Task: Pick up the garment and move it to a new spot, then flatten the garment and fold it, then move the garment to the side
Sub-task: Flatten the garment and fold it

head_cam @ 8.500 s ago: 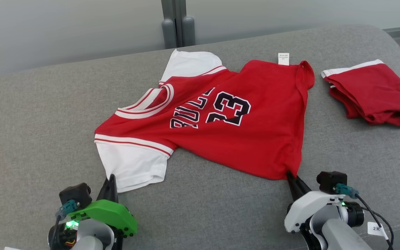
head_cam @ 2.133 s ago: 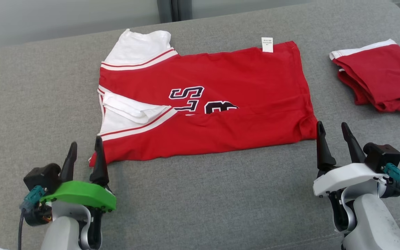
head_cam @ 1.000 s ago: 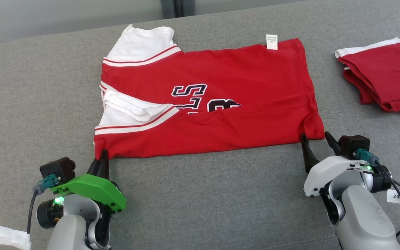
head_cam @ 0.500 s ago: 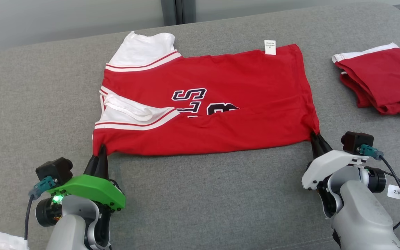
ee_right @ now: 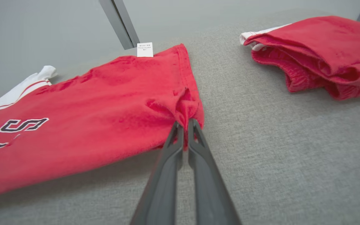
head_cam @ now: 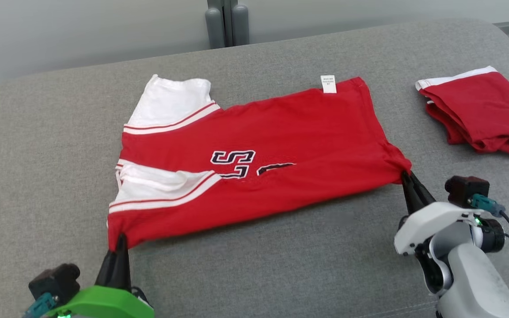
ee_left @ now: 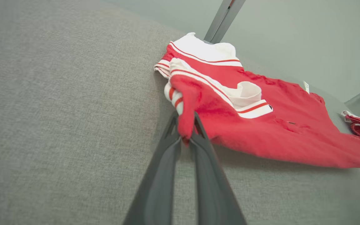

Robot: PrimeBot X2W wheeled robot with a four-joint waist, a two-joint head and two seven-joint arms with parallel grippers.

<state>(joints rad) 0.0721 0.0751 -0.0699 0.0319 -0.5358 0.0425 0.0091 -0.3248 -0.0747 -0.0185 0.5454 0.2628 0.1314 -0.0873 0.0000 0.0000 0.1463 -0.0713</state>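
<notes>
We clench our left pincer [head_cam: 121, 243] on the near left corner of the red jersey [head_cam: 290, 128] and our right pincer [head_cam: 407, 179] on its near right corner. The jersey lies half-folded on the grey worktop [head_cam: 281, 265].

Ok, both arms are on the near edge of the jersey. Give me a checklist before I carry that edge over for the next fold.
1. The left pincer shut on the jersey at its near left corner: ok.
2. The right pincer shut on the near right corner: ok.
3. The white sleeve lying flat: not ok, it is bunched.
4. The folded red garment apart from the jersey: ok.
5. Both layers caught in each grip: cannot tell.
</notes>
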